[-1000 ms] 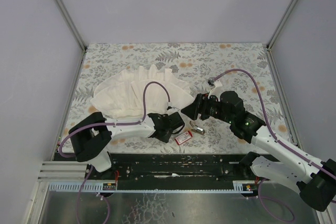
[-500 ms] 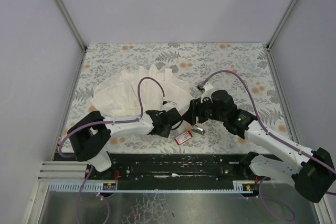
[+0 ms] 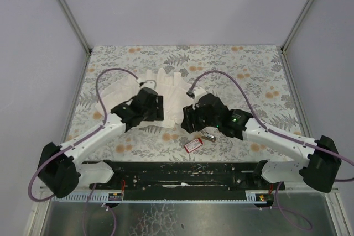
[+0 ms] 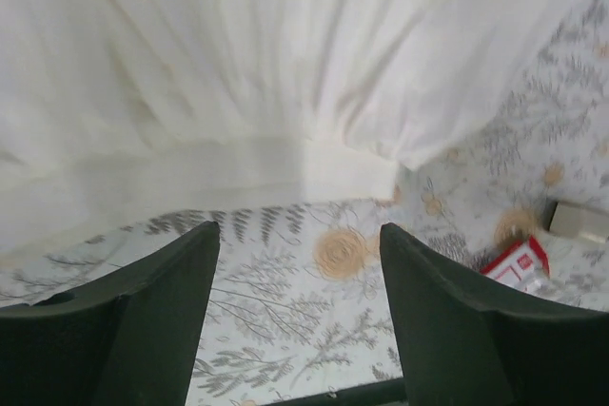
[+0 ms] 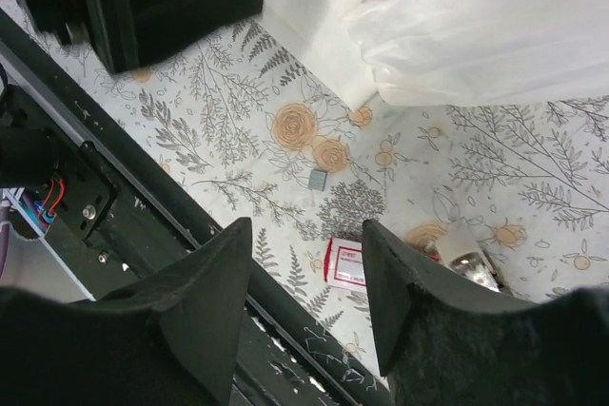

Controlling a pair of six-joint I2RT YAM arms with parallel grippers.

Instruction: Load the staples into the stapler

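I have both ends empty, jaws parted: the left gripper [image 4: 297, 227] over the big white pleated cloth [image 4: 238, 54], the right gripper [image 5: 306, 227] above the small red staple box [image 5: 344, 264], mid near edge of the floral-patterned table [image 3: 249, 64]. The tiny silvery metal stapler [image 5: 466, 256] lies just beside the box, so I judge an off-line descent could knock either away.

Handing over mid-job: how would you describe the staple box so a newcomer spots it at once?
Find the big white cloth on the flowered table. Between its near edge and the black rail in front lies the small red box. It is the only red thing, white-labelled, unlike the silvery stapler beside it.
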